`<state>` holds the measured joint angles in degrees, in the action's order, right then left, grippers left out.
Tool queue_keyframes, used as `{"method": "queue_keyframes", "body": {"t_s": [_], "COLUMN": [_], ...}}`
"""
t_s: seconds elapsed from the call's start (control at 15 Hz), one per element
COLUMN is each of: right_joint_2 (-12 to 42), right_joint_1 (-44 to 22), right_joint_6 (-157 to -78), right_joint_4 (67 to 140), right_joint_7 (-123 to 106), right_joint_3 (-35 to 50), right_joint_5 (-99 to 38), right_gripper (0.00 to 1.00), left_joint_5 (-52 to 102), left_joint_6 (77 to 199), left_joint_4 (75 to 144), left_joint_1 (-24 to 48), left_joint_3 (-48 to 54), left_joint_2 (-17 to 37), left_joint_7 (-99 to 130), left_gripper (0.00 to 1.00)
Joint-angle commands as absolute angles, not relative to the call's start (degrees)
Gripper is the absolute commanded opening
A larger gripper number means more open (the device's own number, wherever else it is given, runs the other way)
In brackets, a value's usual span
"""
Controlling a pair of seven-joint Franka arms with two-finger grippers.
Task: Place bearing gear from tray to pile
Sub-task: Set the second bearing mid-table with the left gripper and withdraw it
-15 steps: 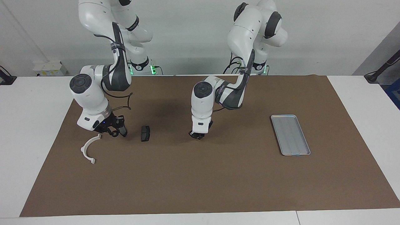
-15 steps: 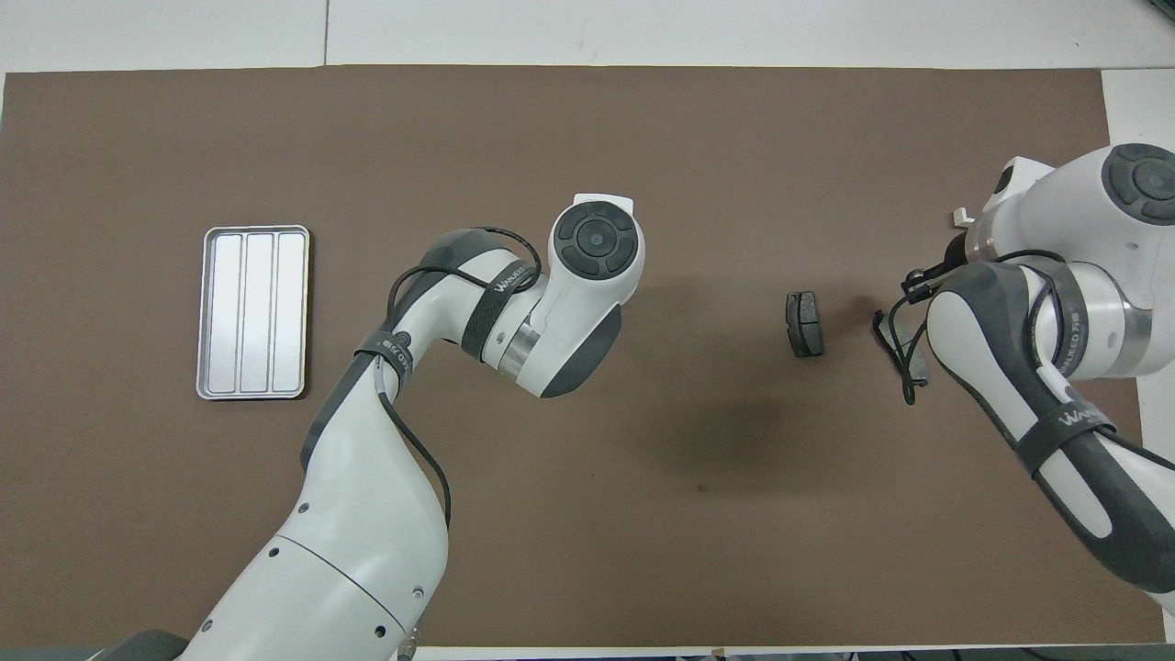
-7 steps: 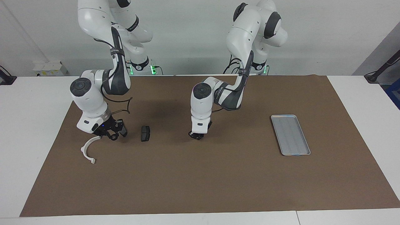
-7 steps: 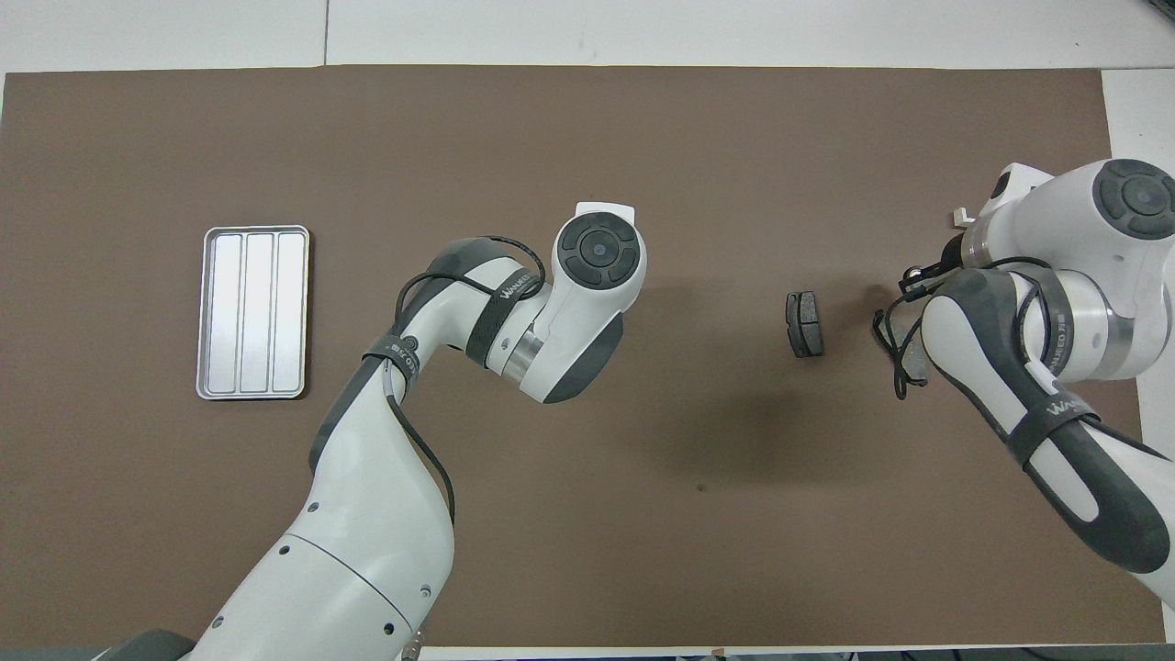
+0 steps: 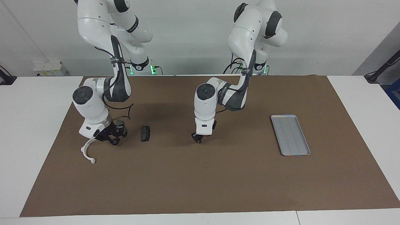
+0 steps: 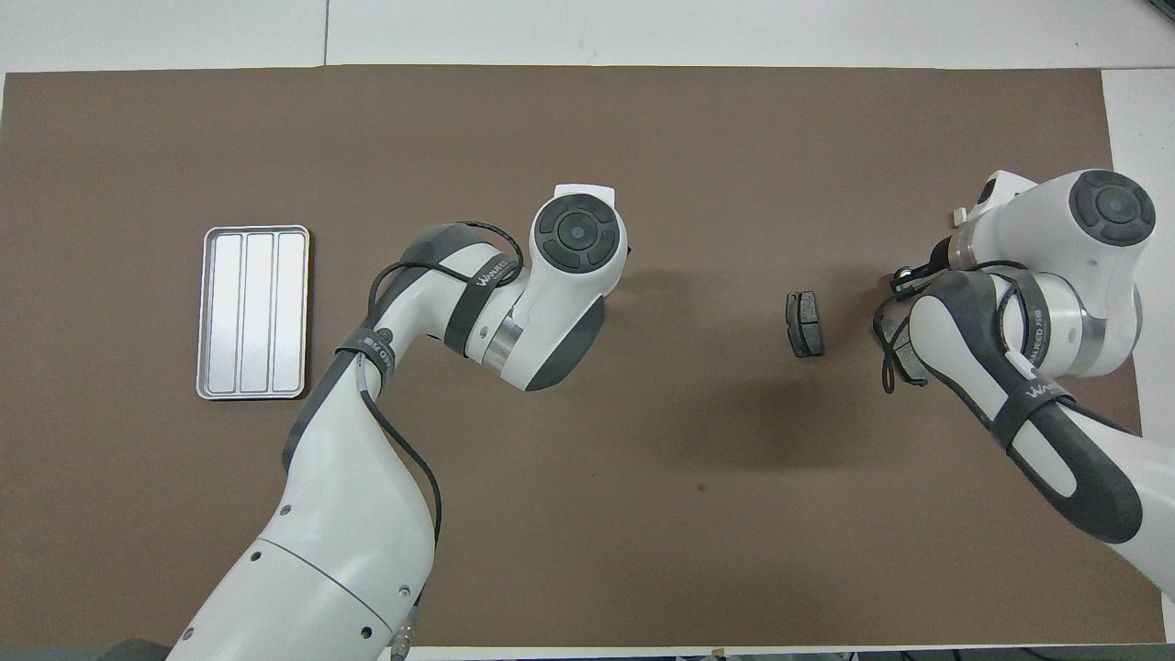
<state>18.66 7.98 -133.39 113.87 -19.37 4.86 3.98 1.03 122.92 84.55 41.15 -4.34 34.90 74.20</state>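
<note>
Over the last second the right gripper (image 5: 110, 137) has sunk closer to the mat (image 5: 200, 187) and drifted toward the white arc (image 5: 87, 152), so it now hangs just beside the arc's upper end. The left gripper (image 5: 197, 138) has turned a little over the mat's middle. The arc, the dark plate (image 5: 145, 133) and the tray (image 5: 290, 135) lie where they lay. The tray, well apart at the left arm's end, is bare, so we judge the pickup done and the drop at the pile close. At the right gripper's tips we see a small dark round thing that we take for the gear (image 5: 115, 142), though it could be part of the gripper. We cannot tell whether the right jaws are clenched on it or released. The left jaws are equally unreadable, and nothing shows between them or on the mat beneath. From overhead both grippers are covered by their own wrists, and so is most of the arc. A grey shape (image 6: 892, 338) under the right arm may be a second plate, but it is too hidden to say.
</note>
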Motion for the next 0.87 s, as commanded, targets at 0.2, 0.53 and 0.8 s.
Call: {"method": "queue_keyframes", "body": {"t_s": [0.2,0.53,0.8], "right_joint_2": [19.16,16.19,14.67], "right_joint_1": [8.96,6.52,-1.9], "right_joint_6": [-134.48,-128.78,-118.85], "right_joint_4": [114.08,113.47,104.97], "right_joint_7": [-18.65,-8.82,12.77], "right_joint_3": [5.8,6.67,11.07], "right_joint_5": [3.25,3.16,0.88], "right_gripper": [0.99,1.0,1.0], "left_joint_5": [0.88,1.14,1.14], "left_joint_6": [108.83,97.49,92.12], "left_joint_4": [91.04,94.48,94.22], "left_joint_1": [30.61,18.92,11.53], "left_joint_3": [-4.48,-4.48,-4.57], "left_joint_2": [15.5,3.71,-0.52], "left_joint_7": [60.69,38.99,23.23], "left_gripper": [1.0,1.0,1.0]}}
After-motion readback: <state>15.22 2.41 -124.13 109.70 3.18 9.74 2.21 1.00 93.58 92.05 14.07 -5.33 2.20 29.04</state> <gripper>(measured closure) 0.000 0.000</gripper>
